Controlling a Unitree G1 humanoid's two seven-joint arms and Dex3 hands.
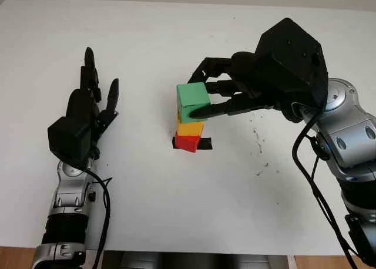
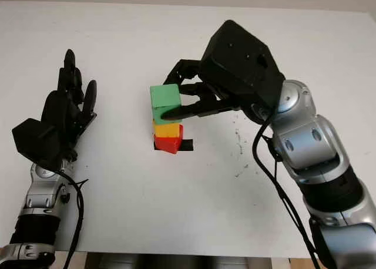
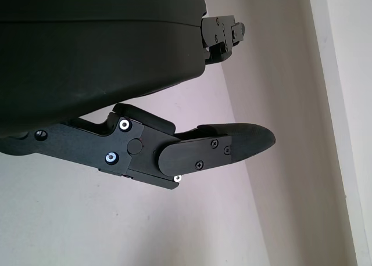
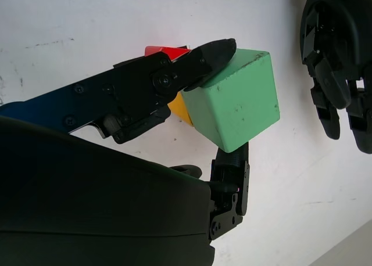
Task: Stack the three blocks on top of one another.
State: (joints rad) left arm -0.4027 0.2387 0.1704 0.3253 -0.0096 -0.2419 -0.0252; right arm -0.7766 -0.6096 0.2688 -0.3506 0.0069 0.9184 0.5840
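A green block [image 1: 192, 98] sits at the top of a small stack in the middle of the white table [image 1: 176, 210], over a yellow block [image 1: 190, 128] and a red block [image 1: 187, 143]. It looks slightly turned against the yellow one; I cannot tell whether it bears its weight on it. My right hand [image 1: 198, 95] reaches in from the right and is shut on the green block [image 4: 235, 100], one finger on its near side, the others at its far top edge. My left hand [image 1: 88, 113] is open above the table's left part, well away from the stack.
A strip of black tape [image 1: 204, 144] lies under and beside the red block. Small dark specks [image 1: 258, 143] dot the table to the right of the stack. The table's front edge [image 1: 194, 254] runs close to my arms.
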